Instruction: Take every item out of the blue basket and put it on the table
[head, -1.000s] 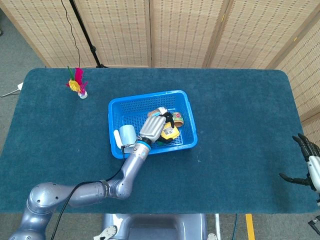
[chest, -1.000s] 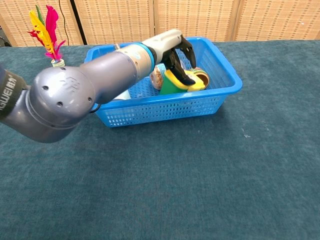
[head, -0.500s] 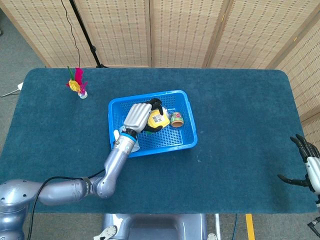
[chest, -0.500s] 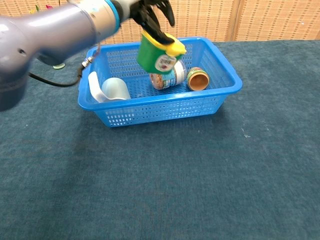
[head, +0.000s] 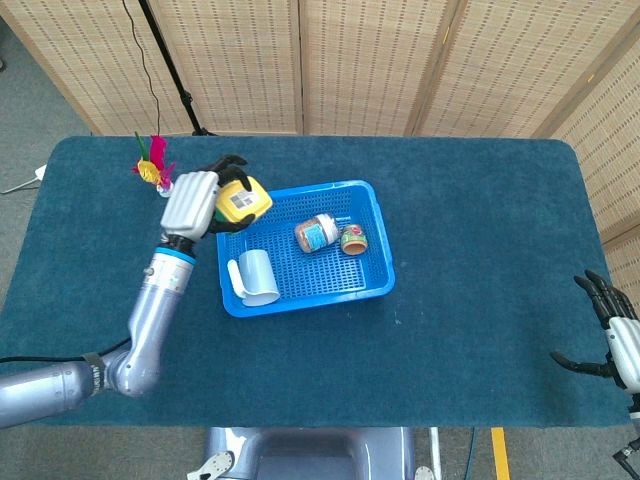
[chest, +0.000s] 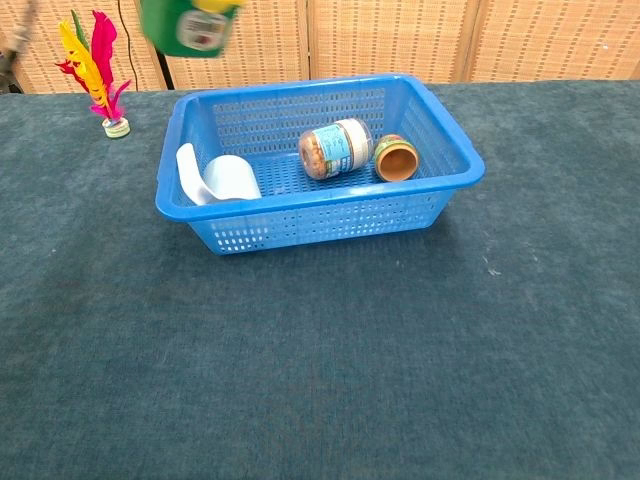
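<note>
Woven screens stand behind a table (head: 480, 300) covered in dark teal cloth. My left hand (head: 192, 203) grips the yellow-lidded green container (head: 240, 201), fingers wrapped round its body, lifted clear above the back left corner of the blue basket (head: 379, 237), not yet past its left rim. I carry it high, I judge, so it clears the wall. Inside the basket lie a pale blue scoop (chest: 215, 177) at the left end, a jar (chest: 336, 147) on its side and a small can (chest: 397, 157) touching it. Far left stands a feathered shuttlecock (head: 154, 166), near my hand, so I would set down nearer than that. Broad bare cloth lies left and near. My right hand (head: 610, 335) hangs at the near right edge, fingers spread, holding nothing.
</note>
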